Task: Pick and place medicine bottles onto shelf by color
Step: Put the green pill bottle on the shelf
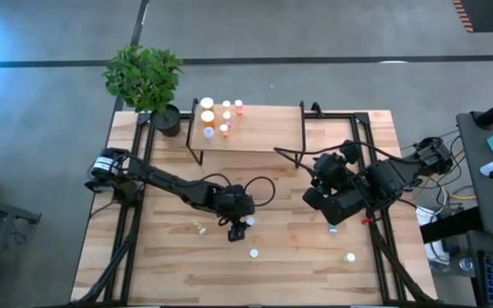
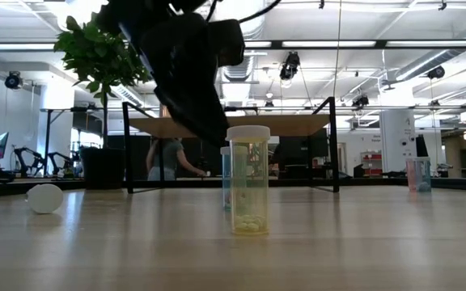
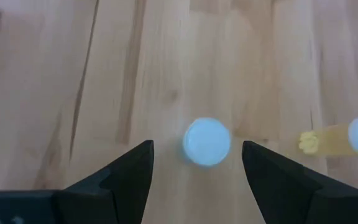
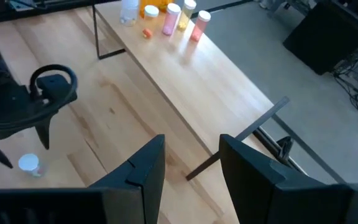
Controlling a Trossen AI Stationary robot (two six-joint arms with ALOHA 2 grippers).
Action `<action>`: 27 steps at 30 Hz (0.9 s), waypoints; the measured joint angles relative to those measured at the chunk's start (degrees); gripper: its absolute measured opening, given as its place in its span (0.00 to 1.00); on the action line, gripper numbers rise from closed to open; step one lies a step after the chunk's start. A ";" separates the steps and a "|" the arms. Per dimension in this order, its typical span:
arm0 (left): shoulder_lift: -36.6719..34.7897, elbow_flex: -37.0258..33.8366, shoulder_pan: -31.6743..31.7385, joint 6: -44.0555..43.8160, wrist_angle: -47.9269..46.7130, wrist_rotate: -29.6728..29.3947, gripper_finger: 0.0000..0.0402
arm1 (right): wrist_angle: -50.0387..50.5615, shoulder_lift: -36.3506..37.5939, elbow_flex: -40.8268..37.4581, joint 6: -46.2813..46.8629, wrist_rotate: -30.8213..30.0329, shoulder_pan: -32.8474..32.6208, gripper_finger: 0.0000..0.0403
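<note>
The left gripper (image 3: pixel 194 171) hangs open and empty right above an upright bottle (image 3: pixel 207 142), whose white cap sits between the two fingers, long axis pointing straight up at the wrist. A yellow bottle (image 3: pixel 340 138) lies on its side nearby. The right gripper (image 4: pixel 191 165) (half open, empty) waits near the shelf (image 1: pixel 255 128).

Your two arms are dark, jointed and looped with black cables, each ending in tapered matte-black fingers (image 3: pixel 129 180).
</note>
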State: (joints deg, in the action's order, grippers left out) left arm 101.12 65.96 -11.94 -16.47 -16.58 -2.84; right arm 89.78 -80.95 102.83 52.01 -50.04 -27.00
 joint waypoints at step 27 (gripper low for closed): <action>0.00 -7.18 0.96 6.31 13.04 -0.43 0.48 | 0.11 -0.02 0.00 1.89 -0.99 0.00 0.36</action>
State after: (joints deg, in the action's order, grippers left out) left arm 101.12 58.78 -10.98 -10.16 -3.54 -3.27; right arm 89.89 -80.97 102.83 53.90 -51.03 -27.00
